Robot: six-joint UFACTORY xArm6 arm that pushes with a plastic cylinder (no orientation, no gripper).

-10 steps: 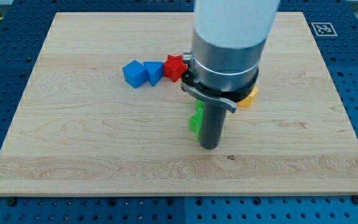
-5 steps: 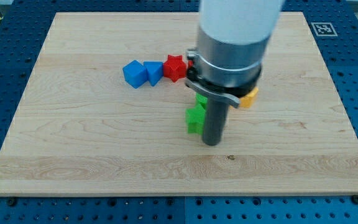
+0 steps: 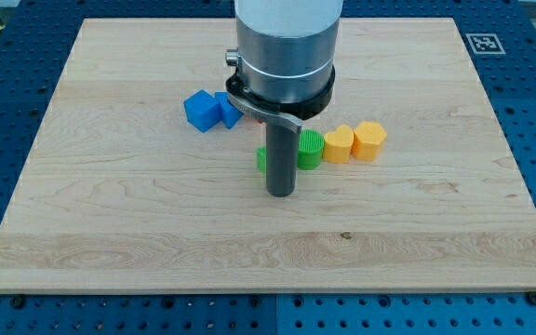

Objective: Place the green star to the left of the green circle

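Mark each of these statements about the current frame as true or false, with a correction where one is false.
1. My tip rests on the board just below the green blocks. True.
2. The green circle sits at the view's right of the rod, next to a yellow block. True.
3. The green star lies at the view's far right, past the yellow blocks. False: only a sliver of it shows at the rod's left edge, on the view's left of the green circle.
4. The two blue blocks lie below the rod's tip. False: they lie toward the view's top left of it.
5. A second yellow block ends the row on the view's right. True.
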